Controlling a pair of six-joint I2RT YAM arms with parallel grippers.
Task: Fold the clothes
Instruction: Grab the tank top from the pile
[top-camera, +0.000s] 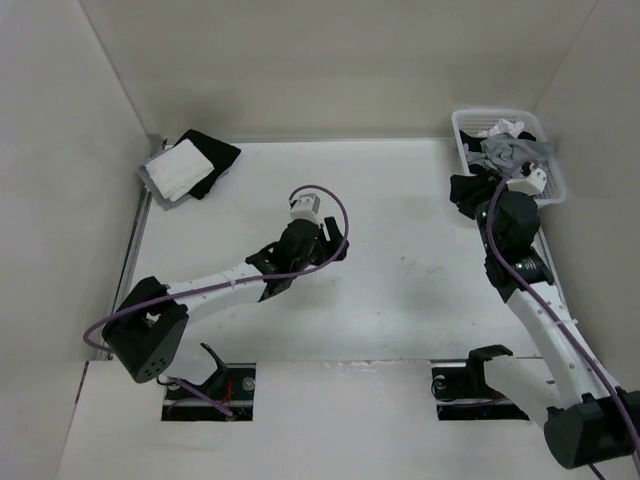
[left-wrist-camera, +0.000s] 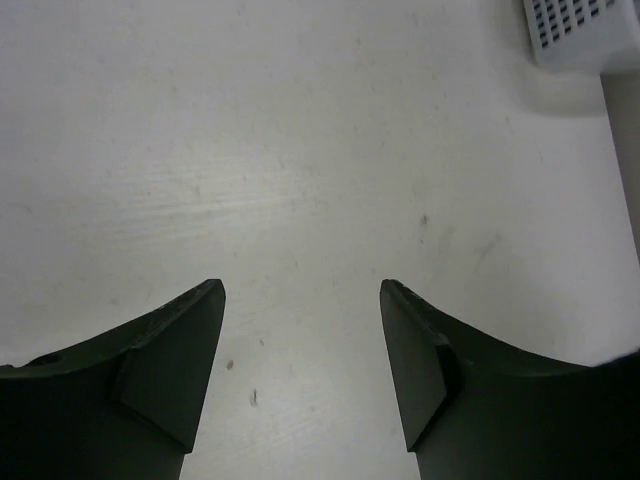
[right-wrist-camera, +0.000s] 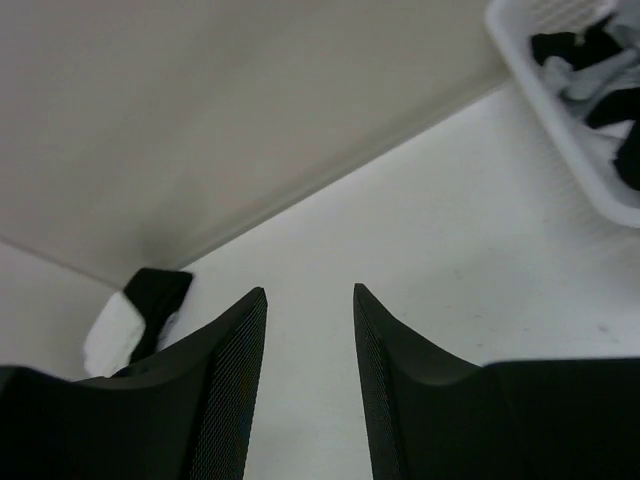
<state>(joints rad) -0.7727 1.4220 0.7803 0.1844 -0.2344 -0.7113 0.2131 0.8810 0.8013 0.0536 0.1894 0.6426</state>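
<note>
From above, your left hand (top-camera: 330, 243) hangs over the middle of the table (top-camera: 400, 300), well apart from any cloth. That looks like a waiting spot which leaves the bare centre free for spreading. Your right hand (top-camera: 468, 195) sits just beside the white basket (top-camera: 458, 128) in the table's far right corner. The grey top (top-camera: 512, 150) lies crumpled inside that basket, so nothing is laid out and, by my reading, folding it has not begun. At the far left corner a white folded cloth (top-camera: 175, 168) rests on a black garment (top-camera: 215, 155); leave those alone.

Through the left wrist camera, your left hand (left-wrist-camera: 300, 290) is released, jaws wide, with only bare table between them. A corner of the basket (left-wrist-camera: 580, 35) shows at the upper right.

Through the right wrist camera, your right hand (right-wrist-camera: 309, 292) is also released and grasps nothing. It points toward the far left corner, not at the basket (right-wrist-camera: 560, 130). There the grey top (right-wrist-camera: 595, 78) lies tangled with black pieces (right-wrist-camera: 560, 45), so you will probably need to turn toward it and pick carefully.
</note>
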